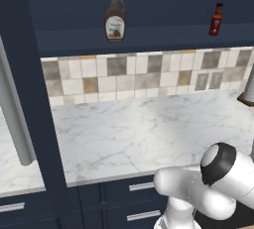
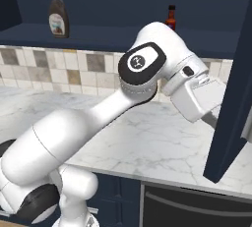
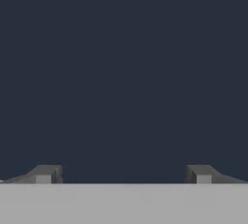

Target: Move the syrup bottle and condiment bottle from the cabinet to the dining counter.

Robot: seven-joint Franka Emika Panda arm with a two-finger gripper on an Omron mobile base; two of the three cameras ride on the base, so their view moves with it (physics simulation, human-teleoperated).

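The syrup bottle [image 1: 114,17] [image 2: 58,14], dark brown with a pale label, stands upright on the shelf of the open navy cabinet [image 1: 149,38]. Further right on that shelf stands the slim red condiment bottle [image 1: 215,20] [image 2: 171,18], its lower part hidden behind my arm in the right base view. My hand [image 2: 197,98] is below shelf level, close to the open right cabinet door [image 2: 231,93]. In the hand view my gripper [image 3: 123,175] is open, its fingertips [image 3: 46,174] wide apart, empty, facing a flat navy surface. The dining counter is out of view.
A marble worktop [image 1: 139,129] backed by a tiled wall [image 1: 124,77] lies under the cabinet. The left cabinet door [image 1: 30,124] stands open with a long silver handle [image 1: 15,119]. Navy drawers [image 1: 141,187] sit below. A grey object on a brown base [image 1: 248,91] stands at the far right.
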